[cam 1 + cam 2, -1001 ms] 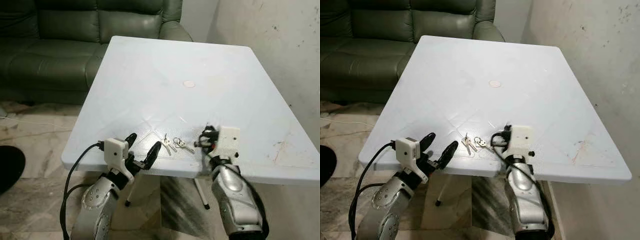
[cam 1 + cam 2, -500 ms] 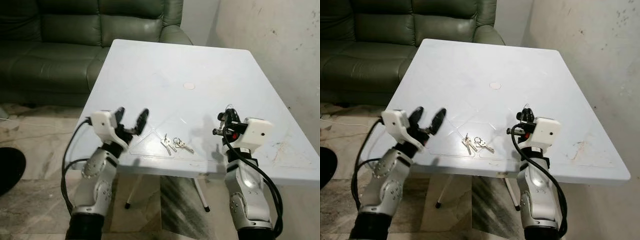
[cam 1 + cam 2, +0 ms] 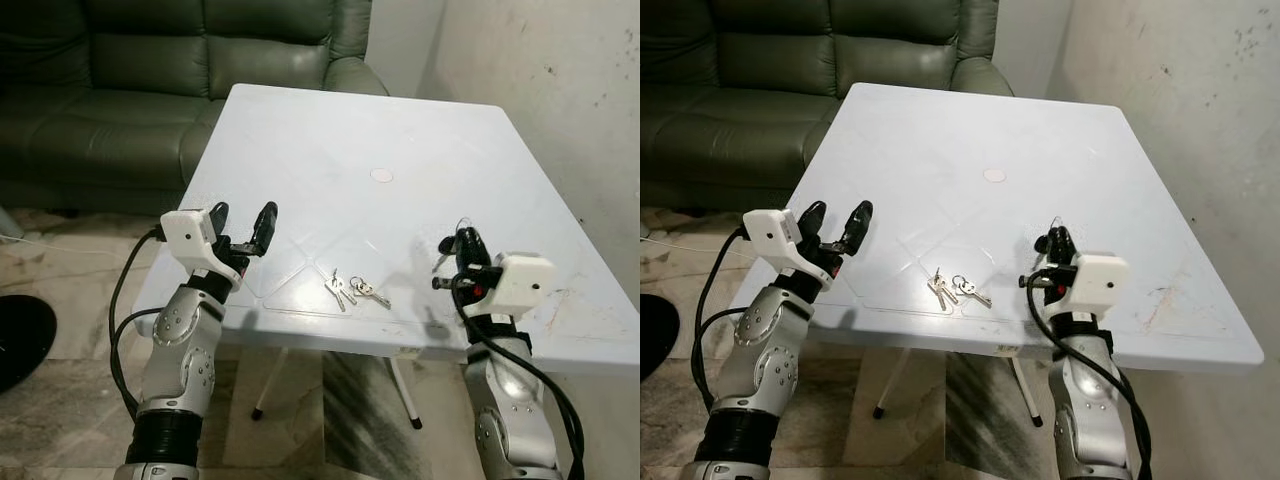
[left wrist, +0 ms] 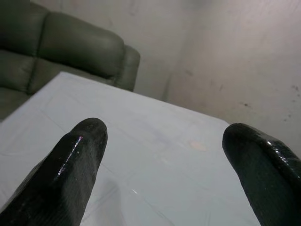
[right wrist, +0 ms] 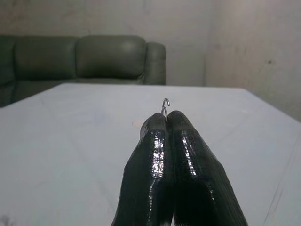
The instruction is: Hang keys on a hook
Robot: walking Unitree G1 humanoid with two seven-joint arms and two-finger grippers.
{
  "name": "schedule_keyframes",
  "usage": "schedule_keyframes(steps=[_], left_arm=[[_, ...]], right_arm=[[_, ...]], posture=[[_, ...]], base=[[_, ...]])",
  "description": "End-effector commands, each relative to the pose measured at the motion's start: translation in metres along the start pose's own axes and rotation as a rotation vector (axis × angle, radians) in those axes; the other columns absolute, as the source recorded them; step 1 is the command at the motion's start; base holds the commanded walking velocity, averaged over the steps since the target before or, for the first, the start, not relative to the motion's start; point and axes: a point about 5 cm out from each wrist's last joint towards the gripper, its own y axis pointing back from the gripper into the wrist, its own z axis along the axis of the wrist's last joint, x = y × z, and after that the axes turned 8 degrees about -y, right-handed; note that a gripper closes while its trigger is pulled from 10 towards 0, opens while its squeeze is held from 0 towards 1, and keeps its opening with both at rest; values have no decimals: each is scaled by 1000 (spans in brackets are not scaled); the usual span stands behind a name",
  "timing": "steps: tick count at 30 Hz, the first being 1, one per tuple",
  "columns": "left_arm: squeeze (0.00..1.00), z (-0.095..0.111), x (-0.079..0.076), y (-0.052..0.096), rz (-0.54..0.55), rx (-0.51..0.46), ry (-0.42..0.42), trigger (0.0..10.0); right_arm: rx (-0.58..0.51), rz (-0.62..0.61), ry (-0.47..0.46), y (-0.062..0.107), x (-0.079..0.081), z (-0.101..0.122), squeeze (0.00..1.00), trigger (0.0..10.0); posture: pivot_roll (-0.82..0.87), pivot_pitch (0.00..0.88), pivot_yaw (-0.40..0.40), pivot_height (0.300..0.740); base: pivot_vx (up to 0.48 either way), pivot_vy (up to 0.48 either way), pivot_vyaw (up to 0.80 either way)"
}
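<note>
Right wrist view shows a thin wire hook (image 5: 165, 104) pinched between the closed fingers of the right tool (image 5: 168, 123). Keys (image 3: 354, 290) lie on the white desk (image 3: 400, 130), between both tools. Left tool (image 3: 243, 228) is spread wide, empty, above the desk edge.

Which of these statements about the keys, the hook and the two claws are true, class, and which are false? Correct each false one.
1. The keys lie on the white table, near its front edge. True.
2. The left claw is shut on the keys. False: its fingers are spread open and hold nothing; the keys lie apart from it on the table.
3. The right claw pinches a thin wire hook between its fingertips. True.
4. The keys already hang on the hook. False: they rest on the table, between the two claws.
5. A green sofa stands beyond the table. True.
</note>
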Motion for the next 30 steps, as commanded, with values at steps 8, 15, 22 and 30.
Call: schedule_keyframes(steps=[8,15,22,30], left_arm=[[0,-29,2,27,5,75,-3,10000],[0,-26,-2,30,-3,67,-10,10000],[0,-17,8,20,29,44,-34,10000],[0,-11,13,13,46,24,-58,10000]], right_arm=[[64,39,-13,18,2,-14,0,10000],[116,19,-4,23,-3,-19,0,10000],[117,-8,-4,16,-4,-18,0,10000],[115,-10,-7,9,-6,-14,0,10000]], posture=[[1,0,-64,740],[-2,0,-51,740],[-2,0,-49,740],[2,0,-56,740]], base=[[0,0,0],[0,0,0],[0,0,-319],[0,0,-784]])
